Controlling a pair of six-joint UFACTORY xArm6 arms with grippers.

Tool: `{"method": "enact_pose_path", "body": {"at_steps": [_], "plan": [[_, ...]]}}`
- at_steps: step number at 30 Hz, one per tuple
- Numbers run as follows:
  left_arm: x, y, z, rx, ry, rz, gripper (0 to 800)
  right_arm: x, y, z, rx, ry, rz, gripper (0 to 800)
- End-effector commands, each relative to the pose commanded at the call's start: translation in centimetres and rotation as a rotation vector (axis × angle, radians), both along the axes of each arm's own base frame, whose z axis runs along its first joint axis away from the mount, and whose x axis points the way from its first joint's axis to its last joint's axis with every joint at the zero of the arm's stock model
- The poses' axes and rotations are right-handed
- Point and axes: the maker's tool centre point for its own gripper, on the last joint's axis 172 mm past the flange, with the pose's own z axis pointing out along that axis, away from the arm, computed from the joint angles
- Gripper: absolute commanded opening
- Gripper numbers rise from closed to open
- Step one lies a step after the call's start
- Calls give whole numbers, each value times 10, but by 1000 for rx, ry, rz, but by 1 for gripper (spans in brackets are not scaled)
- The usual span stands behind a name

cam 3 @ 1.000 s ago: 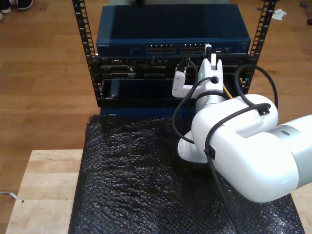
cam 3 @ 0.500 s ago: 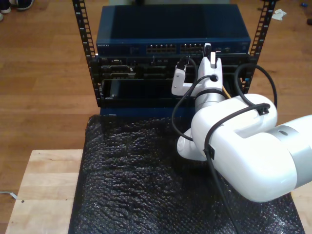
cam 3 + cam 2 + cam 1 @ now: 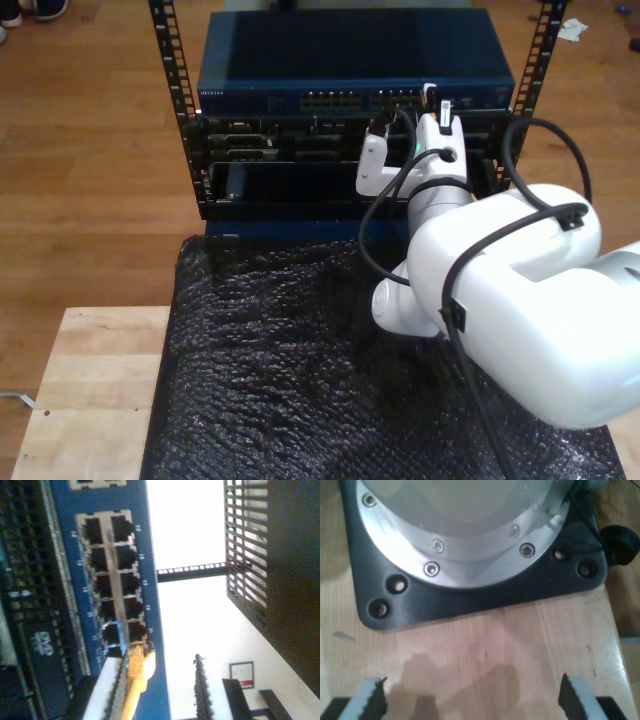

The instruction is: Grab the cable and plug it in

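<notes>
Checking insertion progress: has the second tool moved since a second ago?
Yes. My second tool moved up the exterior view toward the blue switch, nearer its ports.

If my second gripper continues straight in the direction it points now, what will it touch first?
Most likely the blue switch. In the second wrist view, the cable held by my second gripper has its plug tip right at the lowest pair of ports. Whether it already touches is unclear.

The cable runs out past the second wrist picture's edge. Its plug tip at the switch ports is blurred; seating cannot be confirmed.
</notes>
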Motion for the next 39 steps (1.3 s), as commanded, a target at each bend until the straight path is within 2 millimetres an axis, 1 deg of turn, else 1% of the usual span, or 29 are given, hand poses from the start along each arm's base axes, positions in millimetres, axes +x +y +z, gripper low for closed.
{"method": "enact_pose_path", "body": {"at_steps": [1,4,7,12,13,14,17,22,25,30,32,35,37,39], "plan": [[0,0,0,0,-1,-1,800,-3,-1,1,0,12,2,369],[0,0,0,0,0,0,800,-12,-5,-5,-5,67,11,409],[0,0,0,0,-1,-1,800,-18,-6,-5,2,117,24,432],[0,0,0,0,-1,-1,800,-21,-11,3,24,192,41,482],[0,0,0,0,0,0,800,-21,-14,4,30,215,43,498],[0,0,0,0,0,0,800,-21,-20,1,37,248,42,518],[0,0,0,0,0,0,800,-19,-39,3,65,341,42,564],[0,0,0,0,0,0,800,-21,-54,10,52,482,91,630],[0,0,0,0,0,0,800,-27,-75,9,48,564,97,654],[0,0,0,0,0,0,800,-40,-108,9,-38,670,112,707],[0,0,0,0,0,0,800,-45,-124,9,-69,707,108,710],[0,0,0,0,0,0,800,-59,-153,3,-110,776,89,710],[0,0,0,0,-1,-1,800,-70,-180,-1,-133,831,62,711],[0,0,0,0,-1,-1,800,-85,-210,-11,-139,905,29,720]]}}
